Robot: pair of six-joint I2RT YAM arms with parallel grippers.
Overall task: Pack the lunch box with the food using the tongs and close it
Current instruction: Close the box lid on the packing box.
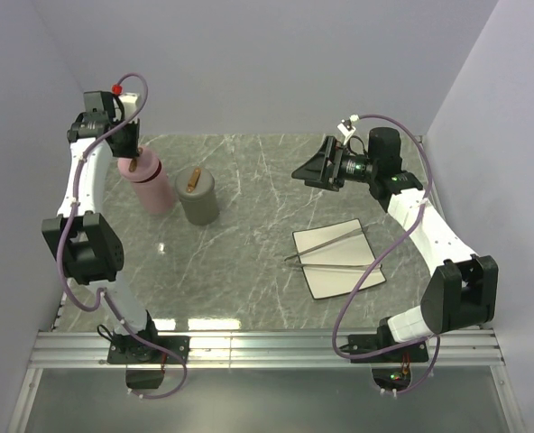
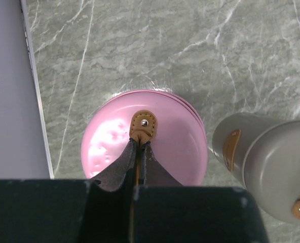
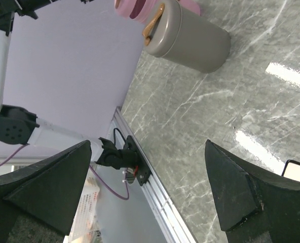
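Note:
The lunch box shows as two cylinders at the back left, a pink one (image 1: 152, 189) (image 2: 175, 147) and a grey one (image 1: 197, 200) (image 2: 271, 167) (image 3: 190, 38). Each has a tan strap on its lid. My left gripper (image 1: 133, 164) (image 2: 139, 144) is directly over the pink cylinder, shut on its tan strap (image 2: 142, 124). The silver tongs (image 1: 326, 244) lie across a white plate (image 1: 344, 271) at the right. My right gripper (image 1: 310, 171) (image 3: 150, 187) hangs open in the air behind the plate, holding nothing. The food is out of view.
The two cylinders stand close together on the marble tabletop. A corner of the white plate (image 3: 299, 172) shows at the right edge of the right wrist view. A metal rail (image 1: 267, 347) runs along the near edge, and walls close in the left, back and right.

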